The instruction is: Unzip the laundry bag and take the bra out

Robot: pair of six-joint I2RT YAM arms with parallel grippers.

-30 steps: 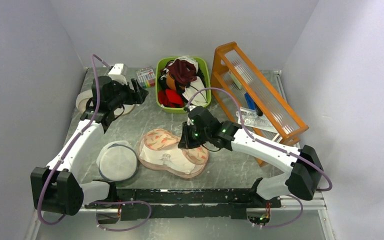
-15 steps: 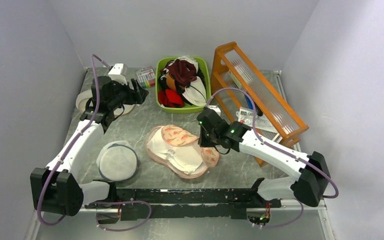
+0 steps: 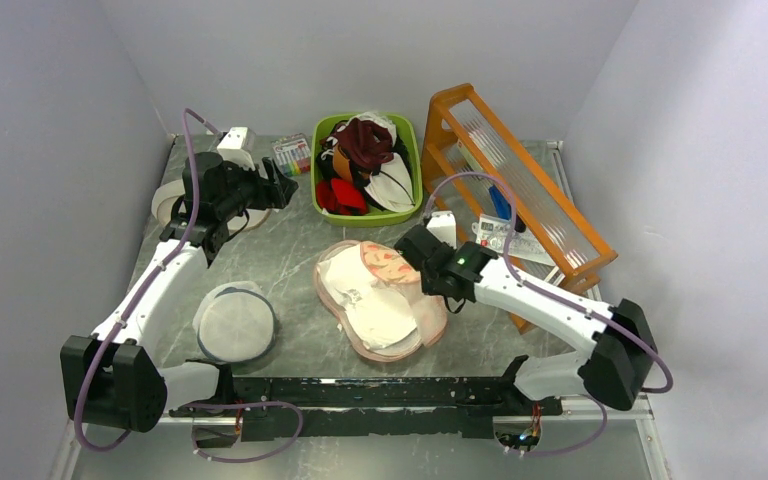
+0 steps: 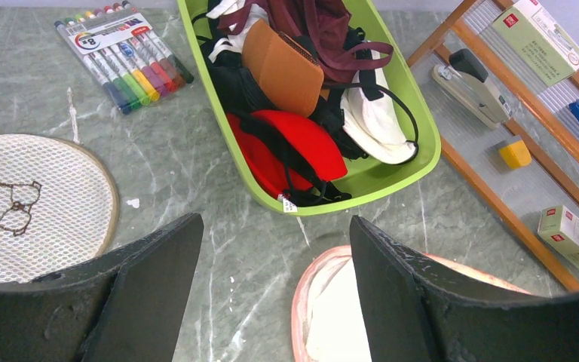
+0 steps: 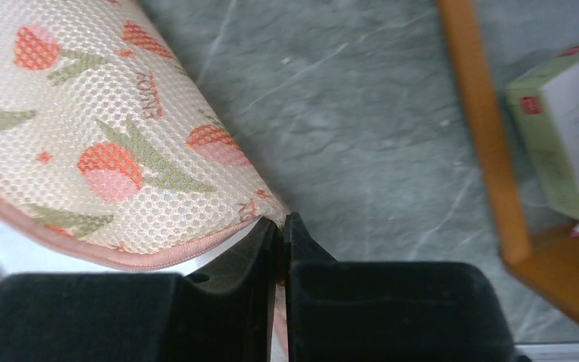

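The laundry bag [image 3: 385, 266] is laid open at mid-table, the bra [image 3: 365, 300] seen inside. Its zip edge is pinched by the closed right gripper [image 5: 280, 222]; nothing is held by the wide-spread left gripper [image 4: 275, 234].

Bright, even light from above, only soft shadows on the table [image 3: 290, 250]; up close, the right gripper [image 5: 280, 241] reads dark, its edges perhaps slightly blurred.

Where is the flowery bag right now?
In the top view, the laundry bag lies mid-table, just in front of the green bin, with the right gripper pinching its right edge.
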